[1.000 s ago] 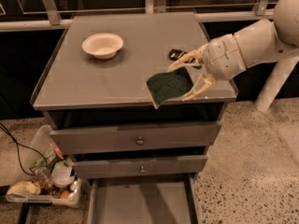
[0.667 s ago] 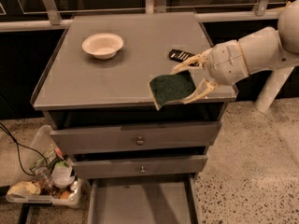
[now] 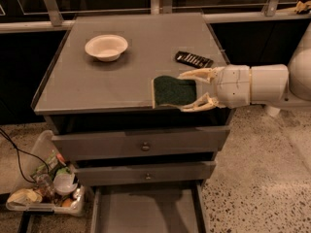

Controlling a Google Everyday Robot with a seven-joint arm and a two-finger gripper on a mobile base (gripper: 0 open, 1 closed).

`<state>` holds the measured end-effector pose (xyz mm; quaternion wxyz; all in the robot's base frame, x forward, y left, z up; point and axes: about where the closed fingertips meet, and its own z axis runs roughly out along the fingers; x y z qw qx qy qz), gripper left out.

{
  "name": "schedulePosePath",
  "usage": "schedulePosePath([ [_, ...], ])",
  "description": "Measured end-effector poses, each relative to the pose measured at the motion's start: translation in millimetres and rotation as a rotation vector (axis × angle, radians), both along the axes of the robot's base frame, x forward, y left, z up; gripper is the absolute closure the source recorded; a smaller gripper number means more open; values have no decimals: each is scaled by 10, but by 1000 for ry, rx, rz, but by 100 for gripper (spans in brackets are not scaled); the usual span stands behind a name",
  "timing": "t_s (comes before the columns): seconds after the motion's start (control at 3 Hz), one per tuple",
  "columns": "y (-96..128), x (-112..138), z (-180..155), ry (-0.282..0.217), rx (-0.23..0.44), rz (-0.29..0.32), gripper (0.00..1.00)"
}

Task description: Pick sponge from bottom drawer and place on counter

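The sponge point(image 3: 171, 91), dark green face up with a pale edge, is level at the front right edge of the counter point(image 3: 112, 81). It hangs just above the counter. My gripper point(image 3: 182, 91) reaches in from the right and is shut on the sponge, one finger at its far side and one at its near side. The bottom drawer point(image 3: 146, 210) is pulled open below, and its grey floor shows bare.
A white bowl point(image 3: 106, 46) stands at the counter's back left. A black ridged rectangular object point(image 3: 193, 59) lies just behind the gripper. The two upper drawers point(image 3: 144, 146) are shut. A bin of clutter point(image 3: 46, 188) and a cable sit on the floor at left.
The gripper has lowered the sponge slightly over the counter's front edge. The sponge has turned from tilted to lying level.
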<state>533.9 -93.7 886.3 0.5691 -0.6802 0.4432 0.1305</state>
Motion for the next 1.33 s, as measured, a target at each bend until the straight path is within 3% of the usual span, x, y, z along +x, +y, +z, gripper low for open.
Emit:
schedulePosePath([
  [0.33, -37, 231, 50, 31, 32, -114, 100],
  [0.67, -128, 473, 145, 69, -4, -210, 100],
  [1.33, -118, 414, 140, 97, 35, -199, 100],
])
